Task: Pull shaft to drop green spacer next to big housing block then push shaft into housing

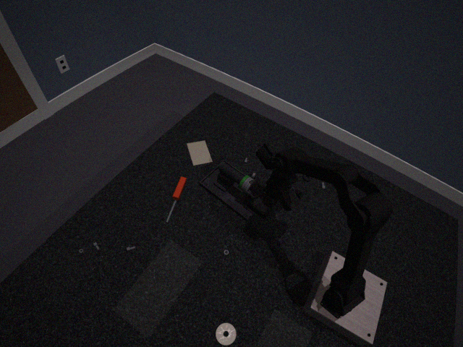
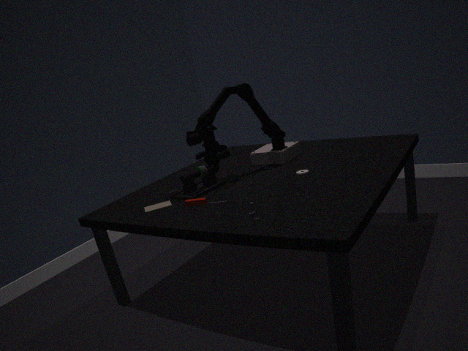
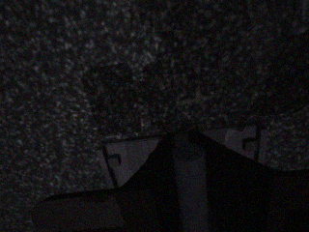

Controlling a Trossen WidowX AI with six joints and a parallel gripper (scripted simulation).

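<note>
The housing block point(image 1: 228, 170) point(image 2: 189, 183) is dark and stands on a dark base plate point(image 1: 228, 197). The green spacer point(image 1: 244, 180) point(image 2: 199, 171) sits around the shaft line beside the block, raised above the plate. A paler grey-white spacer point(image 1: 248, 183) is right behind it, on the gripper's side. My gripper point(image 2: 210, 177) point(image 3: 181, 137) points down over the shaft's outer end, and its fingers are shut on the grey shaft point(image 3: 192, 193). In the top view the arm hides the fingertips and that end. The picture is too dark to show the other spacers or any gap at the block.
An orange-handled screwdriver point(image 1: 179, 187) point(image 2: 195, 201) and a cream card point(image 1: 200, 152) point(image 2: 158, 206) lie near the base plate. Small bolts and a ring nut point(image 1: 226, 252) are scattered about. A pale disc point(image 1: 221, 340) point(image 2: 302, 171) lies farther off. The arm stands on a pale mounting block point(image 1: 359, 317).
</note>
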